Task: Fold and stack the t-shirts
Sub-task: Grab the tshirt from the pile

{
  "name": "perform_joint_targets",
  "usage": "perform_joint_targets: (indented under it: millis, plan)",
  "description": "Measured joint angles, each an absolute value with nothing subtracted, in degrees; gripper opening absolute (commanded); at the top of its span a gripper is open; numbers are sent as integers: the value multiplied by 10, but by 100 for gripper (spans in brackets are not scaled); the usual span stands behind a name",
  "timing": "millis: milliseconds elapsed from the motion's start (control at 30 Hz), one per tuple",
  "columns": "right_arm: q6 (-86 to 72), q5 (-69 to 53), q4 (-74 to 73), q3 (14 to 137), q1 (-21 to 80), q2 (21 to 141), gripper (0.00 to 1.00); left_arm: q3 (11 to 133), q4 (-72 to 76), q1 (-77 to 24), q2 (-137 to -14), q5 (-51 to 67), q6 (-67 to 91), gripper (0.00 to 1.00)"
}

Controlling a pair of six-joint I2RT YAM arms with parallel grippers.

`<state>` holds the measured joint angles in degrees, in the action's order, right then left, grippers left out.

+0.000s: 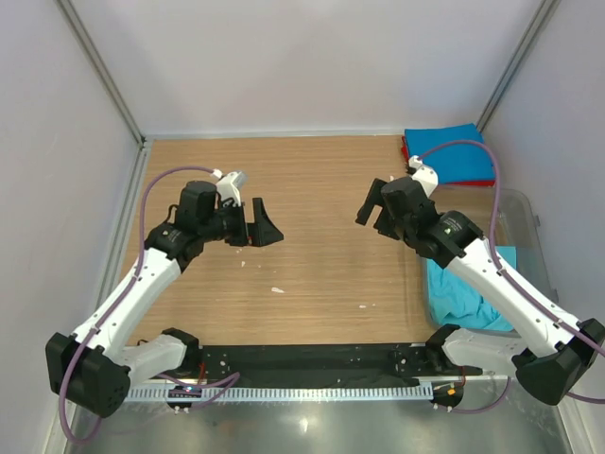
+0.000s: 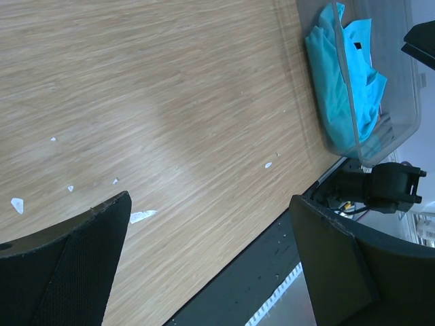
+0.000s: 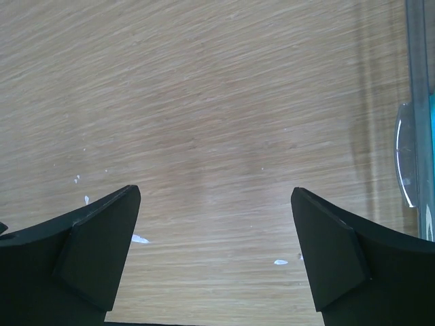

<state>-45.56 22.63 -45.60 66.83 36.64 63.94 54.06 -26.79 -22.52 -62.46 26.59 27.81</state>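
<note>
A crumpled turquoise t-shirt point(image 1: 463, 295) lies in the clear plastic tub point(image 1: 526, 227) at the right; the left wrist view shows this shirt point(image 2: 340, 75) too. At the far right corner a folded blue t-shirt point(image 1: 444, 151) rests on a folded red one point(image 1: 465, 182), of which only the edges show. Over the bare wood, my left gripper point(image 1: 262, 225) hangs open and holds nothing point(image 2: 211, 200). My right gripper point(image 1: 372, 210) is also open and empty point(image 3: 216, 193), left of the tub and well apart from all the shirts.
Small white scraps point(image 1: 277, 289) dot the wooden table point(image 1: 312, 180). Grey walls close in the back and sides. A black strip point(image 1: 321, 357) runs along the near edge between the arm bases. The tub's wall point(image 3: 421, 115) shows at the right wrist view's right edge.
</note>
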Motion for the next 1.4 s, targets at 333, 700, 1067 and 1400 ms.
perform_joint_targets:
  millis: [333, 700, 1067, 1400]
  plan:
    - [-486, 329, -535, 735, 287, 717, 97, 541, -268, -225, -609, 264, 278, 100]
    - [-458, 280, -513, 664, -63, 733, 81, 535, -268, -226, -593, 260, 279, 100]
    - [-436, 217, -355, 478, -150, 814, 74, 533, -268, -227, -595, 255, 279, 100]
    - [-370, 217, -232, 451, -170, 853, 1, 533, -269, -227, -614, 235, 277, 100]
